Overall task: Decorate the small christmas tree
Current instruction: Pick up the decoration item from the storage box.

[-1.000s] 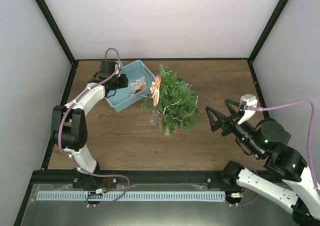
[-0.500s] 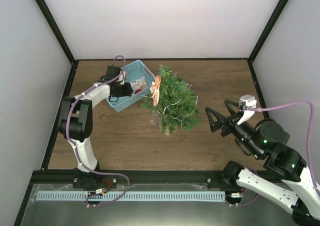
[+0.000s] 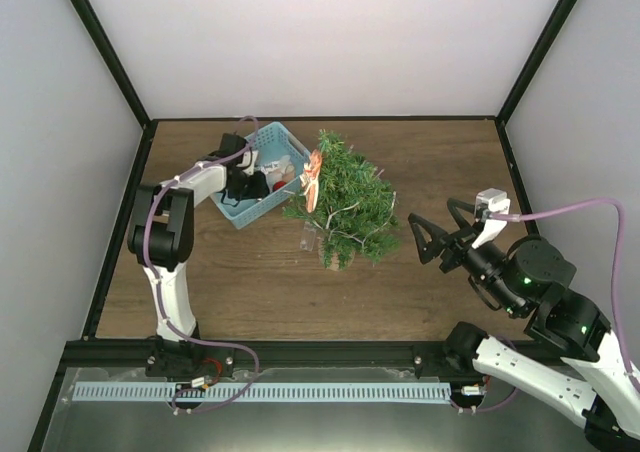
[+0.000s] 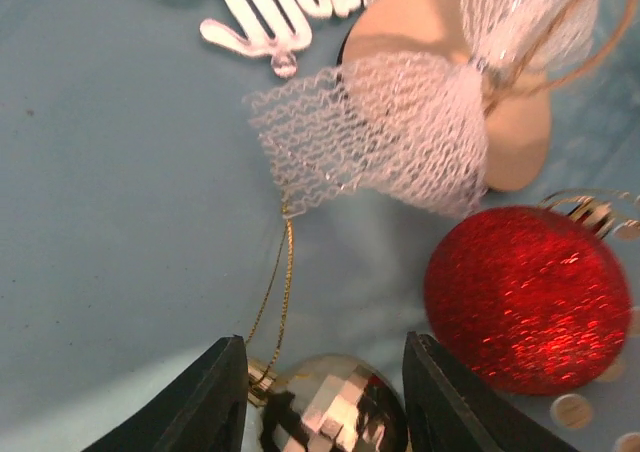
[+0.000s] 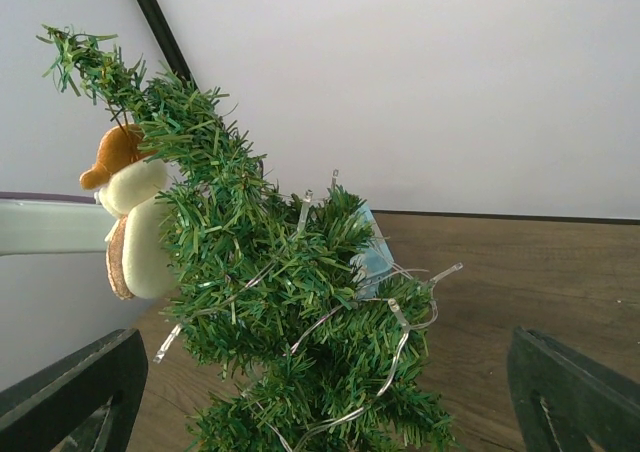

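Beyond the right fingers (image 5: 575,392) stands the small christmas tree (image 5: 290,302).

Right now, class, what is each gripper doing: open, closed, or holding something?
Left gripper: jaws straddle the silver bauble in the basket; grip cannot be told.
Right gripper: open, empty, facing the small christmas tree.

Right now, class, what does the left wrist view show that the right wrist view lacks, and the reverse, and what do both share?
Left wrist only: a red glitter ball, a silver faceted ball between the open left fingers, a white mesh bow. Right wrist only: the small green christmas tree, a cream plush ornament with an orange hat on it, the brown wooden table. Both: the light-blue plastic basket, apparently a sliver behind the tree in the right wrist view.
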{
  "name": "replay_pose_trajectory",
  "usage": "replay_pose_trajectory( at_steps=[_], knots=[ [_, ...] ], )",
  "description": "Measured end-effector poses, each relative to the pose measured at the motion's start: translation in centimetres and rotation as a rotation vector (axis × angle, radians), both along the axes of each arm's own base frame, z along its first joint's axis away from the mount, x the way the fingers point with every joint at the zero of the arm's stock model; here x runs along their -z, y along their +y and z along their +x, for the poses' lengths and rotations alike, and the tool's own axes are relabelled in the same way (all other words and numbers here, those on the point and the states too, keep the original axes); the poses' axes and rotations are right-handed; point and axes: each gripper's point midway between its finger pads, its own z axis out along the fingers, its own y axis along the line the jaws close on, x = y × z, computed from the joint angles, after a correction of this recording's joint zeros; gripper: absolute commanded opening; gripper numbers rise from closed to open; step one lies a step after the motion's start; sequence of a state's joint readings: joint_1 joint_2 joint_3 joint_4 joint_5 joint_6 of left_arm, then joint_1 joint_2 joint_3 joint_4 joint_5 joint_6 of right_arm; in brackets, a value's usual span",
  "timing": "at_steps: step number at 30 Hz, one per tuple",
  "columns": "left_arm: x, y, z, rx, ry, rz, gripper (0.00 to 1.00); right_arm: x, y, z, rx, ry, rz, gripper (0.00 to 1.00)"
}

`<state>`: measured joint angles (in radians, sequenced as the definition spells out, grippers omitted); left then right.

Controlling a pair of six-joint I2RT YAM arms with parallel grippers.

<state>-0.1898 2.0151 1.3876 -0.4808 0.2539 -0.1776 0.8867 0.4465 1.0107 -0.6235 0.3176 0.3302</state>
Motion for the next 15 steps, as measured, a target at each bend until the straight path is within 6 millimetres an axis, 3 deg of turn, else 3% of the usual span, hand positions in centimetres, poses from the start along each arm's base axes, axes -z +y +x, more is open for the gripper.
replay_pose_trajectory(
  at_steps=[6,15],
  knots=[
    [0.6,0.6,-0.7,0.007,0.023,0.058,0.35,0.1,0.1,0.1,0.000,0.000,-0.006,1.00],
    [-0.2,1.7,-0.8,0.000,0.007,0.127,0.28,0.4,0.3,0.2,0.000,0.001,-0.019,1.00]
  ],
)
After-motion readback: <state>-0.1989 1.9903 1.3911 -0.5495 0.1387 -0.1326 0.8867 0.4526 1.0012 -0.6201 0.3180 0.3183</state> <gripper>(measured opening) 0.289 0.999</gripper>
